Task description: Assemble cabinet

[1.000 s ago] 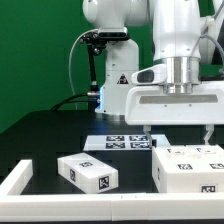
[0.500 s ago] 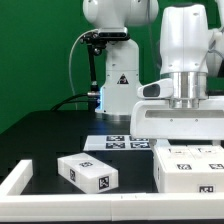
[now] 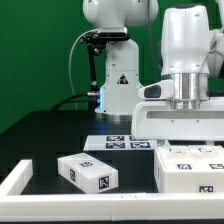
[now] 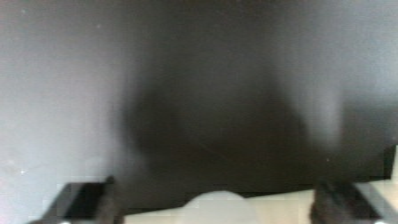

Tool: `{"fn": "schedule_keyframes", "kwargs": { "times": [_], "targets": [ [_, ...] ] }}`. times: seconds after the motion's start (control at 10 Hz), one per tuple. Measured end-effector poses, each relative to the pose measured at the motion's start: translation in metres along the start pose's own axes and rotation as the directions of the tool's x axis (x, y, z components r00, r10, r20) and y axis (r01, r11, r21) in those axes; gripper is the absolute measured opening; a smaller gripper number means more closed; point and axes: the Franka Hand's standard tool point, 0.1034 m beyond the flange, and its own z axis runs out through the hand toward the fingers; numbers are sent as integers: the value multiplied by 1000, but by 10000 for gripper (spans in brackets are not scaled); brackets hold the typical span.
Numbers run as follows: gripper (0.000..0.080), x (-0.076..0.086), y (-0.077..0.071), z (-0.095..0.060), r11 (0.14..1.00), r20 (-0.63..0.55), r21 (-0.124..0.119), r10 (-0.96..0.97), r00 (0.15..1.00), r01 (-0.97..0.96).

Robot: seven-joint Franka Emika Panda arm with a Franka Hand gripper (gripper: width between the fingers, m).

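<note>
The large white cabinet body [image 3: 190, 167] with tag markers lies at the exterior view's lower right. My gripper [image 3: 182, 138] hangs right above its far edge, with the wide white hand just over it and the fingertips hidden behind it. In the wrist view the gripper [image 4: 217, 204] is open, with the dark fingers [image 4: 79, 203] far apart. A blurred white surface [image 4: 214, 210] shows between them, and I cannot tell whether they touch it. A smaller white tagged piece [image 3: 88, 172] lies apart at the exterior view's lower left.
The marker board [image 3: 122, 142] lies flat on the black table behind the pieces. A white rail [image 3: 18, 181] borders the table at the front left. The white robot base [image 3: 118, 82] with a warning sticker stands at the back.
Since one second ago the gripper has come down and shifted a little toward the exterior view's right, close over the cabinet body. Over the last half second it has barely moved.
</note>
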Motion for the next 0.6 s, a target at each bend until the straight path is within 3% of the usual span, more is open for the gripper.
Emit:
{"fn": "schedule_keyframes", "kwargs": {
  "times": [0.2, 0.6],
  "targets": [
    [234, 0, 0, 0, 1000, 0, 0, 0, 1000, 0],
    [215, -1, 6, -6, 1000, 39, 7, 4, 999, -4]
  ]
}}
